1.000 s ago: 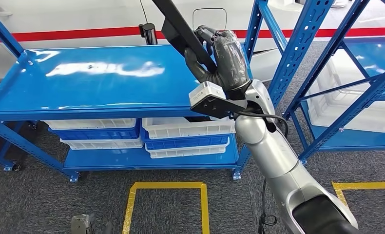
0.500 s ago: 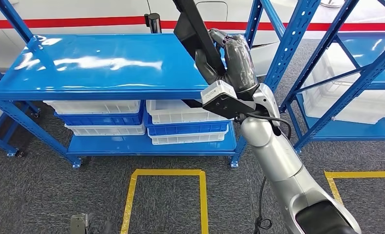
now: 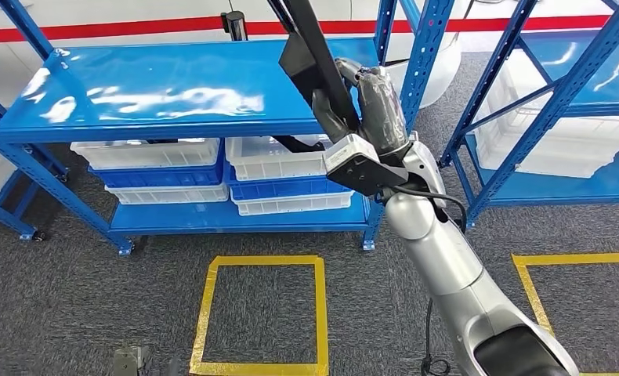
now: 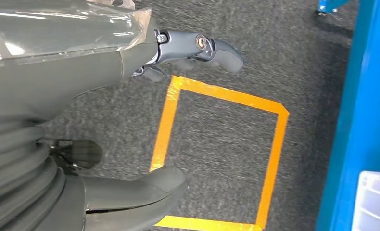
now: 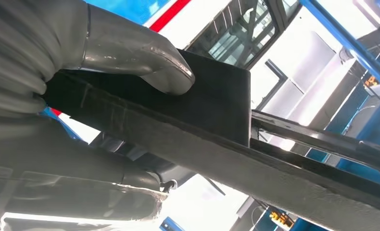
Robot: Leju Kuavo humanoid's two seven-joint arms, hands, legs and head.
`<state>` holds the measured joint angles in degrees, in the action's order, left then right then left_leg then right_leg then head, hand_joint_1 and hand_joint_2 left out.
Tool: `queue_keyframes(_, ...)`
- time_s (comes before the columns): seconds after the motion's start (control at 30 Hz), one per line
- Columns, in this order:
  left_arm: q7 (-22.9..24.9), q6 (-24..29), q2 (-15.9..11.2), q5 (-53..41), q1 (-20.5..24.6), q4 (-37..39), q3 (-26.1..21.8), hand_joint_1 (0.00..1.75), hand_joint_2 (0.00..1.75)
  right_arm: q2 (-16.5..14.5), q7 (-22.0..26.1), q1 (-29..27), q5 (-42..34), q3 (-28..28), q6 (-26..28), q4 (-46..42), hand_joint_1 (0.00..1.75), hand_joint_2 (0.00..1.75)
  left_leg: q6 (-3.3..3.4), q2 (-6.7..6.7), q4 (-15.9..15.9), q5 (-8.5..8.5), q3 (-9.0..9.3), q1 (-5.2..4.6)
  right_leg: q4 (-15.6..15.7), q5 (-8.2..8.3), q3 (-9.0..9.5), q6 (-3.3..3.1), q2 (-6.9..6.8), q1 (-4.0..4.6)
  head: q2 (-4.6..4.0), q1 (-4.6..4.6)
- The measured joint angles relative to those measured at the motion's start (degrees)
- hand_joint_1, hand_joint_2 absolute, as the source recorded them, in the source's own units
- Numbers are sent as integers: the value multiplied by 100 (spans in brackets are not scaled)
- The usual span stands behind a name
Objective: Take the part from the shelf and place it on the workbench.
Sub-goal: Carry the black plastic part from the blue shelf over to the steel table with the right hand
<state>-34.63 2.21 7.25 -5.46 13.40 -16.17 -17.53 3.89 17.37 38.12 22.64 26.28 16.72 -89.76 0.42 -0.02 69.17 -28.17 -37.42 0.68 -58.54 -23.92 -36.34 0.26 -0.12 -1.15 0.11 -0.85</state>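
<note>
Nearest, the left hand [image 4: 82, 125] hangs over the grey carpet with a yellow taped square [image 4: 217, 154], fingers [image 4: 197, 48] apart and holding nothing. The right hand [image 3: 365, 102] has its fingers [image 5: 135, 53] clamped on the long black flat-barred part [image 3: 310, 55], held aloft above the glossy blue metal surface [image 3: 157, 90]. Gripped near one end, the part could, I judge, pivot in the grasp or strike the blue perforated shelf upright [image 3: 424, 55] just beside it.

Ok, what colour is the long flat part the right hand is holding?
Black, matte; the long flat part in the right hand shows best in the head view.
</note>
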Motion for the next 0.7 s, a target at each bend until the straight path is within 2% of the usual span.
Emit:
queue_keyframes(0.03,2,1,-3,0,10,-6,-1,0,175,-5,-2,1,0,-3,4,-1,175,175,40,-9,-424,-6,325,-11,-1,55,-48,27,1,10,0,-1)
queue_keyframes(0.07,8,1,-7,0,23,-12,-2,0,175,-16,-5,5,1,-6,7,0,175,175,74,-17,-774,-51,575,-28,4,110,-83,62,-3,17,0,-4)
queue_keyframes(0.1,14,2,-10,0,34,-17,-3,0,175,-32,-9,8,2,-7,10,3,175,175,106,-23,-1011,-109,723,-53,12,161,-104,103,-10,14,0,-7)
queue_keyframes(0.13,22,3,-10,2,41,-20,-3,0,175,-49,-11,11,3,-7,11,10,175,175,131,-21,-1109,-118,752,-78,29,215,-115,147,-18,10,0,-10)
queue_keyframes(0.2,40,12,-2,10,45,-20,-5,0,175,-75,-12,10,3,-8,12,37,175,175,198,-2,-1175,10,691,-84,26,234,-163,205,-22,6,0,-10)
queue_keyframes(0.23,48,16,0,15,48,-21,-6,0,175,-81,-13,13,3,-11,13,54,175,175,242,11,-1208,93,648,-78,-57,131,-221,195,-18,13,0,-15)
queue_keyframes(0.27,53,19,2,20,53,-21,-8,0,175,-82,-13,15,3,-16,13,69,175,175,277,25,-1238,183,584,-66,-264,-76,-308,159,-12,21,0,-20)
queue_keyframes(0.33,57,19,-1,25,59,-22,-11,0,175,-85,-14,16,2,-20,14,97,175,175,320,35,-1242,334,411,-69,-965,-597,-509,86,-6,20,0,-28)
queue_keyframes(0.37,57,19,0,26,58,-22,-13,0,175,-85,-14,12,1,-21,15,110,175,175,318,38,-1240,412,309,-69,-1344,-768,-576,95,-5,18,0,-29)
queue_keyframes(0.4,57,19,1,26,57,-22,-14,0,175,-86,-14,10,1,-21,15,124,175,175,310,42,-1236,489,206,-68,-1600,-810,-583,143,-5,15,0,-31)
queue_keyframes(0.43,58,18,3,26,57,-22,-15,0,175,-88,-14,10,1,-21,15,137,175,175,298,45,-1231,560,110,-67,-1696,-751,-518,211,-5,10,0,-33)
queue_keyframes(0.47,60,18,4,25,56,-22,-15,0,175,-94,-15,13,3,-21,15,152,175,175,279,49,-1224,635,9,-64,-1591,-622,-346,286,-5,4,0,-34)
queue_keyframes(0.5,63,18,4,25,58,-22,-15,0,175,-103,-15,22,8,-21,14,168,175,175,254,50,-1210,701,-80,-62,-1302,-501,-85,338,-7,-5,0,-35)
queue_keyframes(0.53,72,19,-1,26,62,-24,-15,0,175,-115,-16,38,11,-20,14,187,175,175,223,50,-1184,758,-164,-70,-880,-487,242,351,-7,-10,0,-37)
queue_keyframes(0.57,84,21,-5,34,69,-25,-15,0,175,-133,-15,56,16,-19,14,209,175,175,190,54,-1155,817,-235,-78,-458,-535,530,330,-1,6,0,-35)
queue_keyframes(0.6,95,25,-10,45,77,-26,-15,0,175,-149,-13,74,20,-17,13,236,175,175,159,56,-1134,873,-280,-87,-156,-623,704,291,4,22,0,-37)
queue_keyframes(0.63,107,27,-15,57,86,-27,-16,0,175,-163,-8,90,22,-15,13,266,175,175,128,57,-1130,928,-307,-93,16,-703,782,243,11,46,0,-38)
queue_keyframes(0.67,116,29,-17,66,91,-27,-16,0,175,-174,0,97,25,-13,17,297,175,175,97,58,-1147,989,-313,-87,52,-702,753,194,16,67,0,-35)
queue_keyframes(0.7,121,30,-28,69,96,-26,-16,0,175,-180,13,107,29,-11,28,338,175,175,65,53,-1162,1020,-330,-71,48,-655,716,144,8,43,0,-38)
